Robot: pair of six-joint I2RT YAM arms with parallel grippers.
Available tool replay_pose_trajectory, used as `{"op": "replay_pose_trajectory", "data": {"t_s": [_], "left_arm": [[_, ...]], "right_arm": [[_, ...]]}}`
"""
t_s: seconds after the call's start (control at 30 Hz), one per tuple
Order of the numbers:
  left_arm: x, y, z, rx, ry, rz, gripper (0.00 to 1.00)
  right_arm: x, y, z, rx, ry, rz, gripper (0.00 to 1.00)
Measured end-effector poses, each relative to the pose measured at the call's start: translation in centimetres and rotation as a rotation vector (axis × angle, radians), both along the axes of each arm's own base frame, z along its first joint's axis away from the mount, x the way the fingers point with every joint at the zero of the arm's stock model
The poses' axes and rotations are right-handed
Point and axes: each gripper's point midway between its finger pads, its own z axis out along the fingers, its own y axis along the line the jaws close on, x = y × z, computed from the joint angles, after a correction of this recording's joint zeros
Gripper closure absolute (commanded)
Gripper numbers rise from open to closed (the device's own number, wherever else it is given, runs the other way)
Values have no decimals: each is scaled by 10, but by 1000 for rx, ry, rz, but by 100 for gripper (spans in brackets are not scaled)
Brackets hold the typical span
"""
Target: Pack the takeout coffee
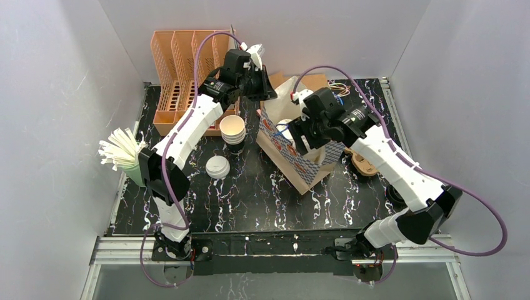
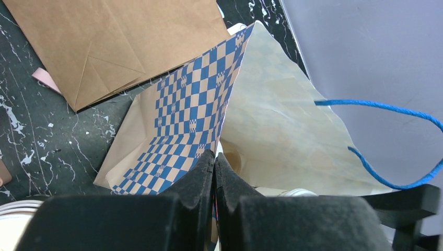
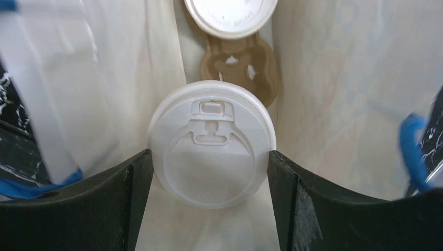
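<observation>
Starting at the near side of the worktop (image 1: 250, 200): a small stack of lids sits near-left of the checkered bag (image 1: 300, 164), well apart from it, and a short stack of open cups (image 1: 232, 129) stands near the bag's left side. Nothing crowds the arms down there.

Then the bag itself, standing open mid-worktop. The right claw (image 3: 209, 157) is down inside it from above, pinching a lidded cup (image 3: 211, 130) by the rim of its lid, one finger each side. Past that cup, on the bag floor, is the brown pulp tray (image 3: 237, 70) with a second lidded cup (image 3: 230, 13) already in its far slot.

So I'd say we're at lowering cup two into the near slot; can't tell if it's seated yet. Next move, I reckon: settle it straight down, spread the claw, lift straight out. It's tight in there. The bag walls are just beside both fingers, and the blue handle (image 2: 386, 112) loops near the mouth, so it could snag.

At the bag's far-left rim the left claw (image 2: 214, 158) is pressed together on the paper wall, holding the mouth open. Behind the bag lies a flat brown bag (image 2: 120, 42), and the orange rack (image 1: 187, 75) is far-left of it, well apart.
</observation>
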Motion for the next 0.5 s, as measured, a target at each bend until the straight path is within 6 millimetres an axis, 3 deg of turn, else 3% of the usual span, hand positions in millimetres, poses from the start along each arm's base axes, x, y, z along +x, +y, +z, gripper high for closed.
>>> {"op": "replay_pose_trajectory", "data": {"t_s": [0.1,0.27,0.5], "left_arm": [[-3,1,4,-8,-11,0,100],[-10,3,5,-21,-4,-1,100],[-18,8,-6,-2,63,14,100]], "right_arm": [[-11,-12,-12,-22,12,-3,69],[-23,-27,-15,-25,-10,-21,69],[-8,-34,-8,-50,-58,-85,72]]}}
